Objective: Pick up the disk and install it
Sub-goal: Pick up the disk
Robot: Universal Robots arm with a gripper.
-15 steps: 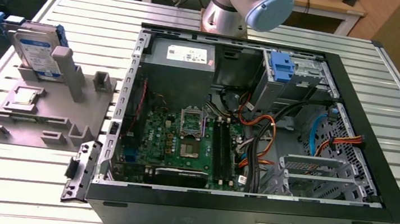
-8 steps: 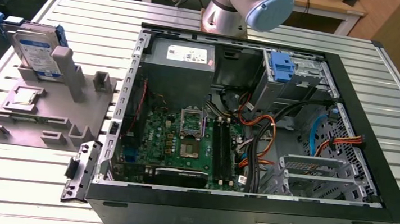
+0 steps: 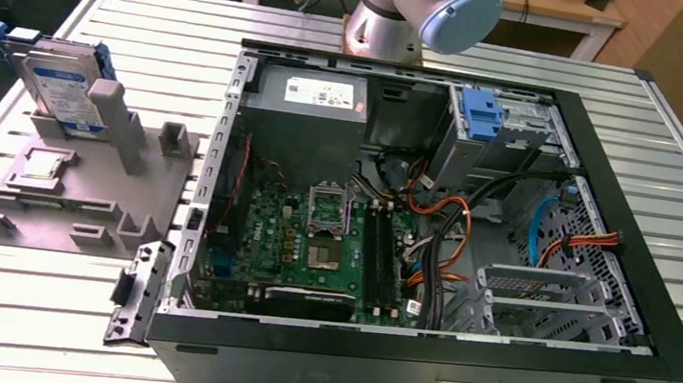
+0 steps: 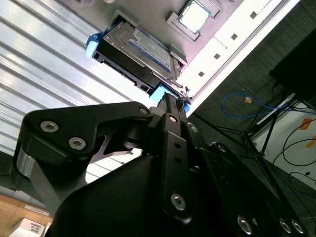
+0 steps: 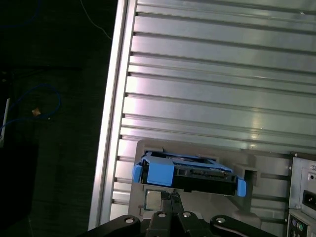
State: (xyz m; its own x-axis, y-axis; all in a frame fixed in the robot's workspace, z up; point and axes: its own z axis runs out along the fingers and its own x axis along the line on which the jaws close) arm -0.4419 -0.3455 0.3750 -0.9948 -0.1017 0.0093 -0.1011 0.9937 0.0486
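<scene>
The disk (image 3: 64,87) is a grey metal drive with a white-and-blue label in a blue carrier. It leans upright in a slot of the grey fixture (image 3: 97,193) at the exterior view's left. Both wrist views look down on it from well above: the disk (image 4: 140,52) lies beyond my fingertips, and its blue-tabbed edge (image 5: 190,173) faces up, away from the fixture. My gripper (image 4: 173,101) (image 5: 171,200) has its fingers together, holds nothing, and stays apart from the disk.
An open computer case (image 3: 637,312) fills the middle of the slatted metal table (image 3: 156,16). It holds a silver drive bay with a blue bracket (image 3: 479,115), a power supply (image 3: 314,92) and orange cables. A processor chip (image 3: 42,165) rests on the fixture. The arm's base (image 3: 387,23) stands behind the case.
</scene>
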